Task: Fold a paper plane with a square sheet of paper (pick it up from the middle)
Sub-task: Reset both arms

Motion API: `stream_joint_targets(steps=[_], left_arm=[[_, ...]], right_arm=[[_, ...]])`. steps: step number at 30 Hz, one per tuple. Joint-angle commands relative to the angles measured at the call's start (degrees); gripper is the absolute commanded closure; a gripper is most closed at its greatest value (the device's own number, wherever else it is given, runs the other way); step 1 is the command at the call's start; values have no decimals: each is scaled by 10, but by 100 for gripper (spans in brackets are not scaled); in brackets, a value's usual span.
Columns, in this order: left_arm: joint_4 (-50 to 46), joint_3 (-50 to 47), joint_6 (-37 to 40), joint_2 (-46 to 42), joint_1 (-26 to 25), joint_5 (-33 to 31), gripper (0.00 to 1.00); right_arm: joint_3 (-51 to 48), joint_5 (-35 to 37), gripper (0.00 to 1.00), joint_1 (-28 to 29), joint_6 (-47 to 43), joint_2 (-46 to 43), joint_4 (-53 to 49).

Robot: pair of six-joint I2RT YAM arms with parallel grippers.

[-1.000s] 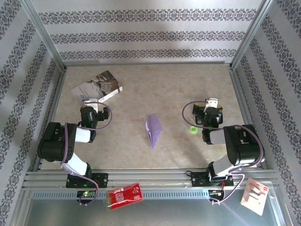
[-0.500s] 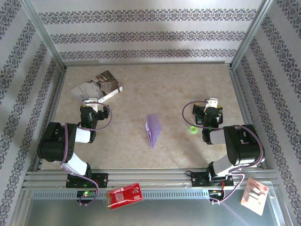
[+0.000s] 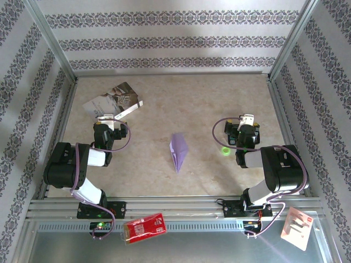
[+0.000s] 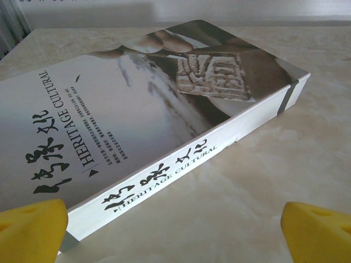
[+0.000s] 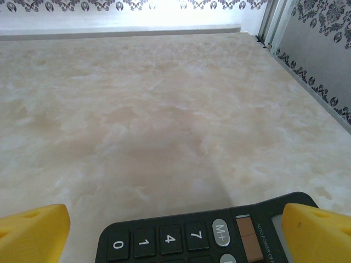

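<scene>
- Lilac paper plane (image 3: 177, 151) lies midway on the desk (image 3: 219, 98), apparently folded to a dart, point toward the arms, well apart from both hands.
- Empty, the left hand (image 4: 174, 233) gapes wide just before the printed booklet (image 4: 164, 109).
- Likewise open, the right hand (image 5: 175, 233) has the black calculator (image 5: 164, 241) just below it.

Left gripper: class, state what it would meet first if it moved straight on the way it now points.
Probably the printed booklet, lying flat on the table just ahead of the left gripper, whose jaws stand open; exact depth is unclear.
</scene>
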Motion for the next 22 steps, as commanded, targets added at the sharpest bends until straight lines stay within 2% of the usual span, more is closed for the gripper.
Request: stream_joint_targets(steps=[1, 22], left_arm=[[5, 9, 11, 2, 6, 5, 0], [5, 9, 10, 2, 6, 4, 0]], right_arm=[[10, 4, 2, 0, -6, -1, 22], [10, 6, 2, 4, -10, -2, 21]])
